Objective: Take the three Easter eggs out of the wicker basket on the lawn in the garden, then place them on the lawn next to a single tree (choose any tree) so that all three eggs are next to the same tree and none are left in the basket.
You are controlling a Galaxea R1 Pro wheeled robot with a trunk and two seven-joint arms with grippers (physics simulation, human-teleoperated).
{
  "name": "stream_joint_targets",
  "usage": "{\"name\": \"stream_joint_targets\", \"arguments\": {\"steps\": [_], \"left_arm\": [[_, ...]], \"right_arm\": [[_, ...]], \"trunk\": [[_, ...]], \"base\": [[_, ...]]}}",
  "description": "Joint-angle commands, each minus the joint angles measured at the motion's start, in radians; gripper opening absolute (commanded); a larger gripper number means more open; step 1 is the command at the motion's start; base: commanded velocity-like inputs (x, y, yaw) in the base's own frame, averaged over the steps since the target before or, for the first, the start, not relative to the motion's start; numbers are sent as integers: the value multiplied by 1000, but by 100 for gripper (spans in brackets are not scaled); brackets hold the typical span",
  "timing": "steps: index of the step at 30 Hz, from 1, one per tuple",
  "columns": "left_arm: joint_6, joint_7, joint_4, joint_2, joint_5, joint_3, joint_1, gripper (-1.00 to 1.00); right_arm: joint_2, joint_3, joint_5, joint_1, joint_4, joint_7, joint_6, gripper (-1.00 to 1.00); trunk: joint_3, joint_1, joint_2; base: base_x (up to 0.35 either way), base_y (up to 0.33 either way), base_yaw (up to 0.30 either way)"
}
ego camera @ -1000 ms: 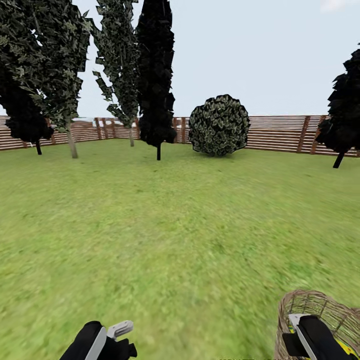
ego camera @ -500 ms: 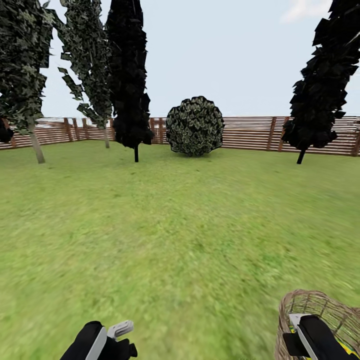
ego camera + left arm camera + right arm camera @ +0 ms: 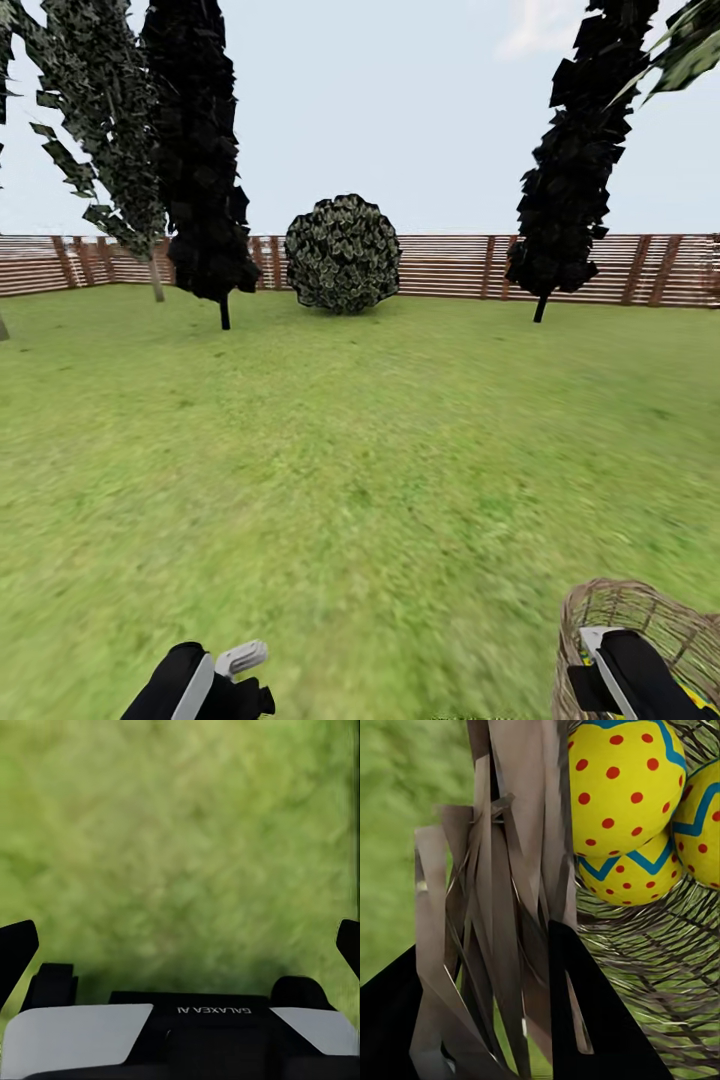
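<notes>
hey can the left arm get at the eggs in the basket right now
Probably not. The left gripper hangs open over bare lawn, while the wicker basket with the eggs sits at the robot's far right, with the right gripper at its rim.

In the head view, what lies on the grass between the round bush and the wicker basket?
Nothing: in the head view the stretch of lawn from the round bush by the fence down to the wicker basket is bare grass.
</notes>
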Motion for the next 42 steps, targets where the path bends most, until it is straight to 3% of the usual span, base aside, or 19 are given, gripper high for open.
{"name": "stream_joint_targets", "arguments": {"steps": [1,22,27,37,40,42], "left_arm": [[5,0,-2,-1,2,5,0,100],[5,0,-2,-1,3,5,0,100],[-22,-6,4,-1,3,4,0,100],[-22,-7,26,-9,5,5,-1,100],[-22,-7,26,-9,5,5,-1,100],[-22,-7,26,-9,5,5,-1,100]], "right_arm": [[0,-1,17,-1,-1,5,4,-100],[1,-1,17,-1,-1,5,4,-100],[0,-1,16,0,-1,5,4,-100],[-4,-5,16,0,-2,5,3,-100],[-3,-52,17,0,-2,5,3,-100],[-3,-57,18,0,-2,5,4,-100]], "trunk": [[2,-4,7],[68,-85,154],[68,-85,154],[68,-85,154],[68,-85,154],[68,-85,154]], "base": [[0,0,-300],[0,0,-296],[28,11,-74],[341,1,-180],[348,0,-298],[348,0,-149]]}}
